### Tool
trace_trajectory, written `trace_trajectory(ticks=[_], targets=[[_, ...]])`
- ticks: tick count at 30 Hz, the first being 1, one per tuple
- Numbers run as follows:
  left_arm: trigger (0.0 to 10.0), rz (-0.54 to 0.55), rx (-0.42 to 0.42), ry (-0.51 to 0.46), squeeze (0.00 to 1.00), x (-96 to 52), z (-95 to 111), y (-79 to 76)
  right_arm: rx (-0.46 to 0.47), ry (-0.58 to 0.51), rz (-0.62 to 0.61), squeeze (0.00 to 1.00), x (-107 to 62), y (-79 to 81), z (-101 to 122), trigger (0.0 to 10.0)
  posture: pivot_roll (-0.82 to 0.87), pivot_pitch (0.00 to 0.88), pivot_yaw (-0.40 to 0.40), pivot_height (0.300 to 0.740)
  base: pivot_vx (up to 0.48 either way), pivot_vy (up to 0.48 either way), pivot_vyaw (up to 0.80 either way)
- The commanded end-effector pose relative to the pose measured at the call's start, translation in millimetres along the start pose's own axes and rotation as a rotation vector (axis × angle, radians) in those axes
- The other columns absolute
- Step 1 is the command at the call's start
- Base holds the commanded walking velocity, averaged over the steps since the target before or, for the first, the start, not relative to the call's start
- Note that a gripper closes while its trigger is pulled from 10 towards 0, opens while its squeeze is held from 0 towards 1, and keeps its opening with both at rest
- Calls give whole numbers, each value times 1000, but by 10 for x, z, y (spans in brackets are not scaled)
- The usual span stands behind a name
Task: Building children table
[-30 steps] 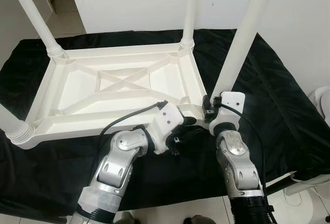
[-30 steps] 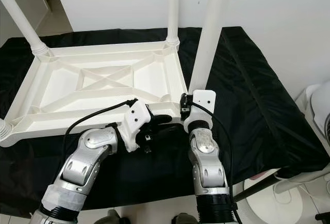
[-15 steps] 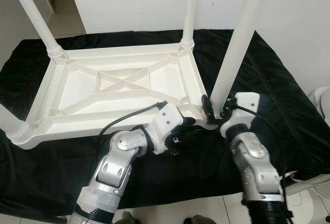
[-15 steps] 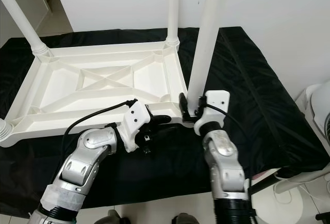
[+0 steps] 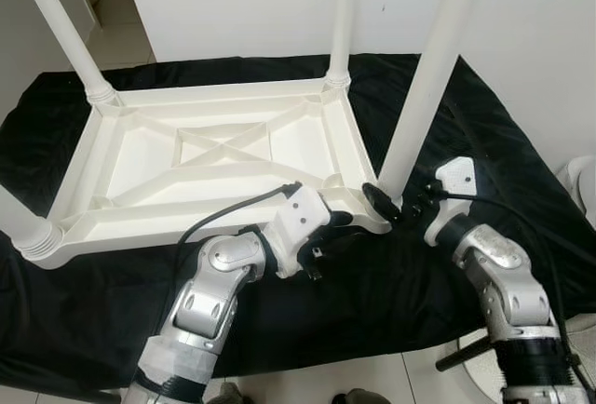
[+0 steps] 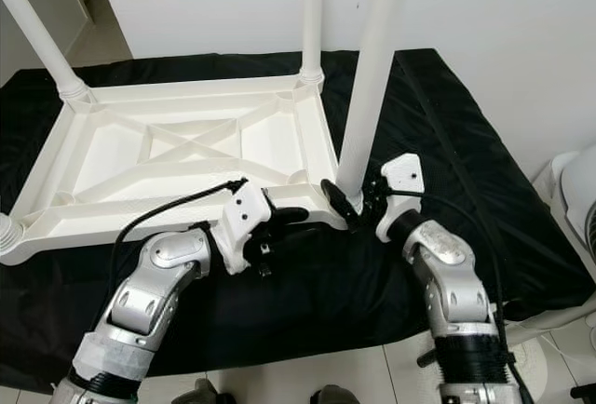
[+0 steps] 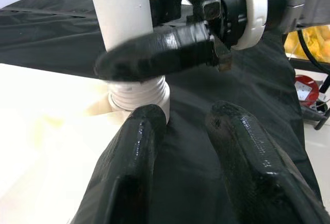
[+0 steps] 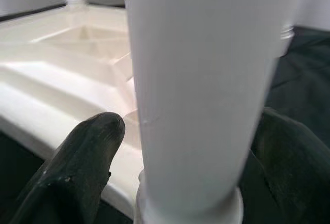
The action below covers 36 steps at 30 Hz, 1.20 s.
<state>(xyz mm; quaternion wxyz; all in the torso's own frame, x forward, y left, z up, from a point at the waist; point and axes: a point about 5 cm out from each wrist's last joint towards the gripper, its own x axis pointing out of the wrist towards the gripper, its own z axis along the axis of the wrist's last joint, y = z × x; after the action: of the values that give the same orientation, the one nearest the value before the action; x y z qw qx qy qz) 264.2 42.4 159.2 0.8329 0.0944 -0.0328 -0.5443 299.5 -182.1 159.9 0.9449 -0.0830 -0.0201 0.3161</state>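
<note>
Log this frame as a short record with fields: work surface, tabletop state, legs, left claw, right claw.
surface: black cloth
tabletop: white tabletop lying upside down, ribbed underside up
legs: four white legs stand in the corner sockets
left claw: left claw at the near right corner, fingers slightly apart, holding nothing
right claw: right claw around the base of the near right leg, one finger on each side

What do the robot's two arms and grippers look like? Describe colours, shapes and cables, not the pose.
Both arms are jointed segments of rounded silver metal, with black ribbed sleeves at the lower end. The left gripper and right gripper each have a white housing at the wrist and two long, glossy black fingers with rounded tips. A black cable loops along each arm into the white housing.
</note>
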Motion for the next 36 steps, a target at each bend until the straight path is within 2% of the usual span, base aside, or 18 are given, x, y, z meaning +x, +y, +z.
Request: trace_trajectory(ticks=[1, 2, 3, 4, 5, 7, 15, 16, 17, 21, 24, 28, 31, 36], targets=[[10000, 114, 5, 3, 0, -2, 3, 65, -6, 9, 36, 0, 24, 18, -29, 10000, -138, 24, 49, 740, 0, 0, 0], [10000, 114, 5, 2, 0, 0, 6, 66, -14, 20, 54, 0, 39, 3, -45, 10000, -136, 24, 47, 740, 0, 0, 0], [10000, 116, 7, 1, 0, -3, 8, 67, -20, 29, 69, 0, 53, -10, -64, 5490, -134, 25, 47, 740, 0, 0, 0], [10000, 116, 7, 1, 0, -3, 8, 67, -20, 29, 69, 0, 53, -10, -64, 5490, -134, 25, 47, 740, 0, 0, 0], [10000, 119, 7, 2, 0, -9, 8, 68, -22, 42, 78, 0, 56, -21, -90, 1765, -134, 25, 47, 740, 0, 0, 0], [10000, 125, 7, 2, 0, -16, 8, 73, -20, 55, 94, 0, 52, -52, -128, 0, -129, 28, 45, 740, 0, 0, 0], [10000, 131, 3, -1, 0, -8, 16, 74, -18, 50, 93, 0, 20, -118, -141, 0, -130, 36, 43, 740, 0, 0, 0], [10000, 130, 3, -2, 0, -4, 18, 74, -18, 50, 86, 0, 14, -115, -140, 8588, -133, 38, 45, 740, 0, 0, 0], [10000, 129, 3, -2, 0, -2, 19, 74, -18, 50, 82, 0, 10, -113, -140, 10000, -133, 38, 45, 740, 0, 0, 0], [10000, 126, 3, -3, 0, 3, 20, 76, 16, 39, 3, 0, 24, -113, -132, 10000, -138, 41, 47, 740, 0, 0, 0], [10000, 124, 0, -3, 0, 4, 19, 74, 7, 51, -123, 0, 49, -128, -142, 10000, -142, 46, 47, 740, 0, 0, 0], [10000, 124, -1, -2, 0, 3, 15, 72, 31, 51, -167, 0, 60, -111, -143, 10000, -142, 46, 47, 740, 0, 0, 0], [10000, 124, -5, 3, 0, 7, -13, 65, 103, 32, -348, 0, 114, 1, -121, 10000, -155, 48, 45, 740, 0, 0, 0], [10000, 124, -6, 7, 0, 14, -29, 63, 121, 24, -450, 0, 140, 87, -112, 10000, -155, 48, 45, 740, 0, 0, 0]])
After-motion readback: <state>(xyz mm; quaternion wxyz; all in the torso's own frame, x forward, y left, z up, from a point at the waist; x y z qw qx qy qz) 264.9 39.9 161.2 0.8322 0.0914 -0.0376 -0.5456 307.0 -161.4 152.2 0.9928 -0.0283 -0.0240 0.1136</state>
